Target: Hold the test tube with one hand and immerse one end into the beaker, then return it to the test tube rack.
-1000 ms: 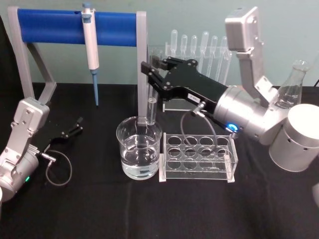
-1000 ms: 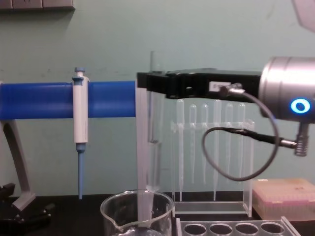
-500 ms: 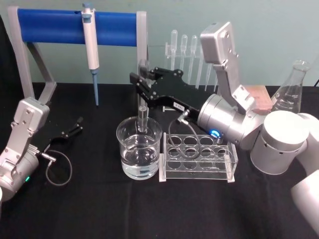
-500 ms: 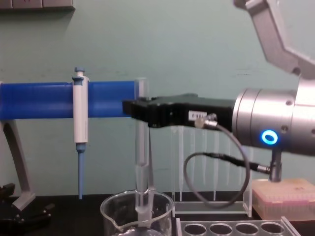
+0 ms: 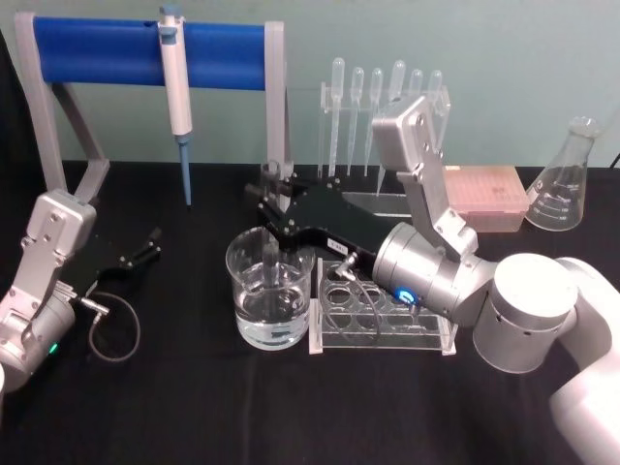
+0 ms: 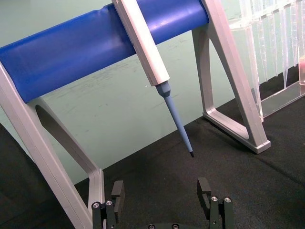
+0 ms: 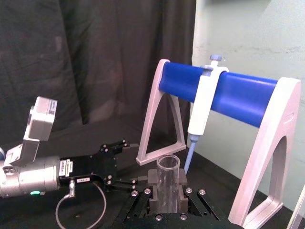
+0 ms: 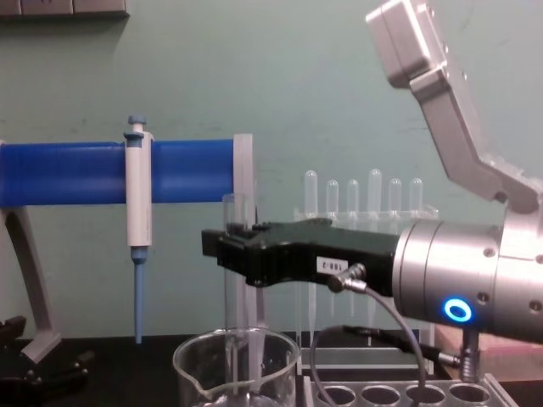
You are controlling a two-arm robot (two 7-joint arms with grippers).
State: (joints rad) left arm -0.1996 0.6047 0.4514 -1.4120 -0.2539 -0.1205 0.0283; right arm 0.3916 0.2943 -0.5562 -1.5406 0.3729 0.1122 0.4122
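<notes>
My right gripper (image 5: pixel 275 205) is shut on the test tube (image 8: pixel 231 219), a clear upright glass tube with an open rim. It holds the tube right over the beaker (image 5: pixel 273 312), and the tube's lower part (image 5: pixel 270 254) reaches down inside the glass, into the clear liquid. In the chest view the black gripper (image 8: pixel 227 251) clamps the tube just above the beaker's rim (image 8: pixel 204 366). The right wrist view shows the tube's open top (image 7: pixel 167 168) between the fingers. My left gripper (image 5: pixel 145 248) rests open at the left on the black table, its fingers (image 6: pixel 205 190) apart with nothing between them.
A white-and-blue pipettor (image 5: pixel 174 82) hangs on the blue-barred stand (image 5: pixel 97 50) behind the beaker. A clear tube rack (image 5: pixel 387 318) stands right beside the beaker, under my right wrist. Pipettes (image 5: pixel 383 92), a pink box (image 5: pixel 484 199) and a conical flask (image 5: pixel 562 189) stand at the back right.
My right gripper has come down and towards the left with the test tube, so the tube's lower end now sits deeper in the beaker. The left arm has not moved.
</notes>
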